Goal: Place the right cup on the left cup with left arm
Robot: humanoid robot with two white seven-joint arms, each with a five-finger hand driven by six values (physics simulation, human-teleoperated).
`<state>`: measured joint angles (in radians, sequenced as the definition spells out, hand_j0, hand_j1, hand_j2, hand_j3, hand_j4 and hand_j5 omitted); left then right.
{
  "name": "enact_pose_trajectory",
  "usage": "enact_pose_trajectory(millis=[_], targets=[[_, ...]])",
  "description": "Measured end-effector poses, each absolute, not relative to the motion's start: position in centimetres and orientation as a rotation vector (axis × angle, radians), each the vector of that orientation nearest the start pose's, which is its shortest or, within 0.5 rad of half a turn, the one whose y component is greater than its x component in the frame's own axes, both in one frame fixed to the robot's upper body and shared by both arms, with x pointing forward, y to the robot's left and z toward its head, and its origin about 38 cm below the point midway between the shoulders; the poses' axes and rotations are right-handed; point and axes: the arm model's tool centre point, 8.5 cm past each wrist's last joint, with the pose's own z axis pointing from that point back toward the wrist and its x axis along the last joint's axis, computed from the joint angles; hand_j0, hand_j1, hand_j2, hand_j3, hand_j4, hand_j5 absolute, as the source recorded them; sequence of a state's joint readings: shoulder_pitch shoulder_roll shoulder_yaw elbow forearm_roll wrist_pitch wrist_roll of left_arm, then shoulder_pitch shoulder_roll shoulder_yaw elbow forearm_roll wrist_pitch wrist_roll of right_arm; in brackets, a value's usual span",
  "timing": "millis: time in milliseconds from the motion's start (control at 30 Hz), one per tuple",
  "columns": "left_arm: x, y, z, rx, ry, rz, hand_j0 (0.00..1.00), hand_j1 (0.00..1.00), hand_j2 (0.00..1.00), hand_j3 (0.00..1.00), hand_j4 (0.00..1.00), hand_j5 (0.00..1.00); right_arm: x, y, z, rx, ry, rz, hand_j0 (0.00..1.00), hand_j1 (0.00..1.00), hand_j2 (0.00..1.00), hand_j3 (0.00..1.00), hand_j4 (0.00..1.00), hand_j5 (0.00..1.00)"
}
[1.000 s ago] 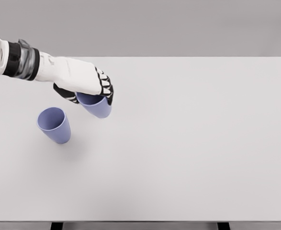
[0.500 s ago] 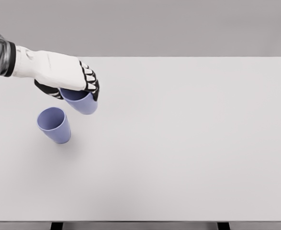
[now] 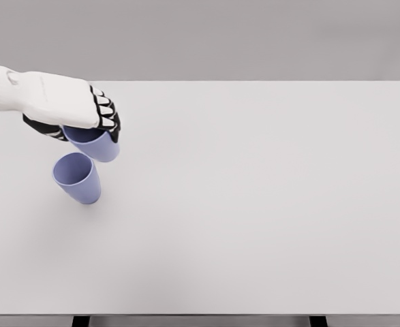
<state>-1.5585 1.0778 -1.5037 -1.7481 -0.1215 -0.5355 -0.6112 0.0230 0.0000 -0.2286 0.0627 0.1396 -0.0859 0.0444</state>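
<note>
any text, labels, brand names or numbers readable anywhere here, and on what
None: no word, label, brand, number or sign shows anywhere in the head view.
The blue plastic cup held in the left hand is plain.
The blue plastic cup standing on the table is plain.
The white left hand has only black finger segments, no lettering.
The white tabletop is unmarked.

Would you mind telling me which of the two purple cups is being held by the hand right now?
The upper cup, gripped at its rim by the left hand and lifted off the table. The other cup stands free just below it, untouched.
</note>
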Motion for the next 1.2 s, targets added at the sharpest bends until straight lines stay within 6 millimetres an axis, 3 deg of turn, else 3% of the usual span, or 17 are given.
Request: enact_pose_trajectory(millis=[1200], targets=[[38.7, 31.3, 35.4, -0.626, 1.283, 3.141, 0.57, 0.57, 0.57, 0.57, 0.57, 0.57, -2.7, -26.4, -26.0, -0.036, -0.007, -0.089, 1.0, 1.0, 1.0, 1.0, 1.0, 1.0]])
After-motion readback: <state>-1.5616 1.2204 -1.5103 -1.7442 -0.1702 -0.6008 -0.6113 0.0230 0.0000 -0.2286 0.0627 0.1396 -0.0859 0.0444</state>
